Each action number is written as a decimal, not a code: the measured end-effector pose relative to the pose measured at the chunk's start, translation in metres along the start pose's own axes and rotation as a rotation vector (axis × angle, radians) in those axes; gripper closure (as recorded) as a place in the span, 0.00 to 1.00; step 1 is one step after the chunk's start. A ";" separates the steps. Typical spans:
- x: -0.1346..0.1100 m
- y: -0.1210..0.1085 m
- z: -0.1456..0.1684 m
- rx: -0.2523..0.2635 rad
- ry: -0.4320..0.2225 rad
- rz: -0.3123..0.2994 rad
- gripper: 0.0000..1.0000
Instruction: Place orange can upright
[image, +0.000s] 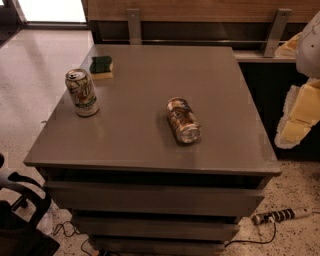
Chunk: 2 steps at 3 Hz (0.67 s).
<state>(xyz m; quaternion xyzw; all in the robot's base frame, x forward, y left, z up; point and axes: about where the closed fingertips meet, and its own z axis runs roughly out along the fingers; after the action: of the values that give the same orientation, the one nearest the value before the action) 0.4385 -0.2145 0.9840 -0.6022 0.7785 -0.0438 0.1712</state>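
Note:
The orange can (182, 120) lies on its side near the middle of the grey table (150, 150). Its silver end faces the front edge and its copper-brown body points toward the back. My gripper shows at the right edge of the camera view. A white rounded shape (311, 46) at the upper right edge may be part of my arm; nothing touches the can.
A white-and-green can (82, 93) stands upright at the table's left side. A green and yellow sponge (101, 67) lies at the back left. My gripper's yellow fingers are to the right, a power strip (280, 215) lies on the floor, and a black chair base (20, 210) stands at the lower left.

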 end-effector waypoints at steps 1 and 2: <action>-0.003 -0.007 -0.004 0.006 -0.004 -0.001 0.00; -0.007 -0.030 -0.006 0.000 -0.042 0.064 0.00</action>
<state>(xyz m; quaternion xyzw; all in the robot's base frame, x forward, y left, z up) 0.4655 -0.2166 0.9991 -0.5777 0.7937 -0.0258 0.1888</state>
